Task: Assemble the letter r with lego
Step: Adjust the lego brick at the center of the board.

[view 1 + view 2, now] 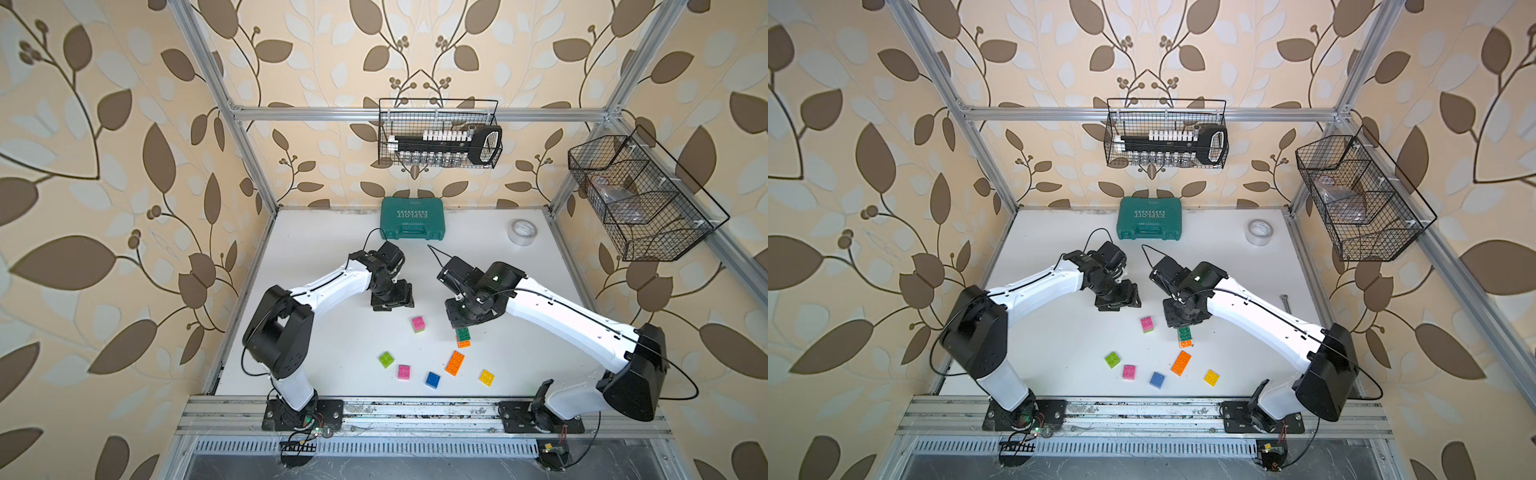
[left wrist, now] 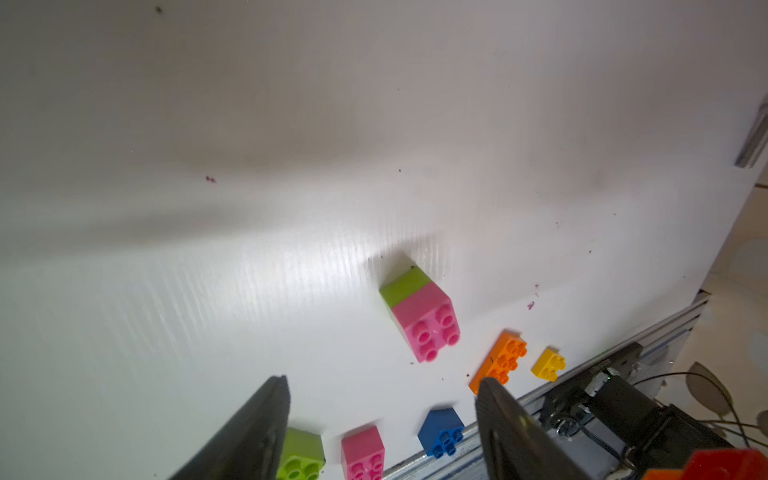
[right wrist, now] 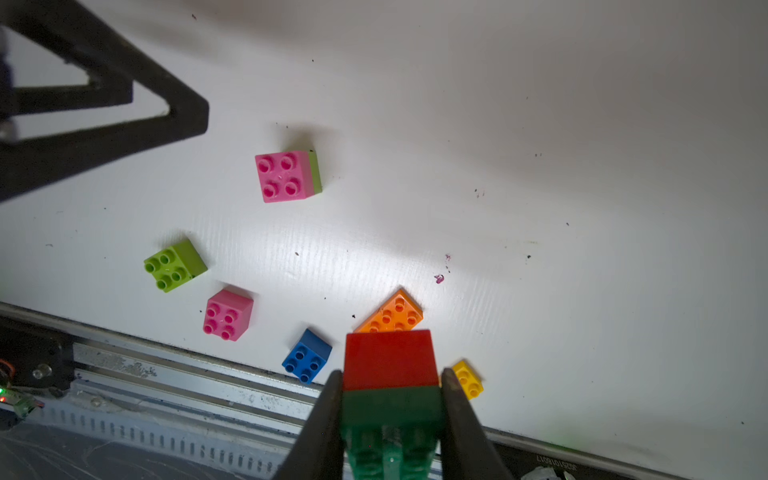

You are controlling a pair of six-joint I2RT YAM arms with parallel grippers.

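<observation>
DESK: What are the grippers doing?

OPERATOR: My right gripper (image 3: 391, 374) is clenched on a green brick (image 3: 390, 409) that sits on a red brick (image 3: 390, 359). Its fingers (image 3: 326, 403) press against the green one's two sides, above the middle of the desk (image 1: 332, 332). The red one does not touch the desk. My left gripper (image 2: 383, 379) hangs near it, toward the left edge, fingers released with nothing between them.

DESK: And the rest of the lego?

OPERATOR: A pink-lime pair (image 1: 418, 323), pink stacked on lime, stands on the desk between my two grippers, a little nearer the front edge and clear of both. Toward the front edge I see five loose bricks, none touching. From the left they are a lime brick (image 1: 386, 359), a pink brick (image 1: 404, 371), a blue brick (image 1: 432, 380), a long orange brick (image 1: 454, 363) and a yellow brick (image 1: 486, 377). The orange one lies slantwise, just in front of the held bricks.

DESK: Anything else on there?

OPERATOR: A teal case (image 1: 412, 223) lies shut at the middle of the rear edge, and a tape roll (image 1: 522, 232) sits toward the rear right corner.
</observation>
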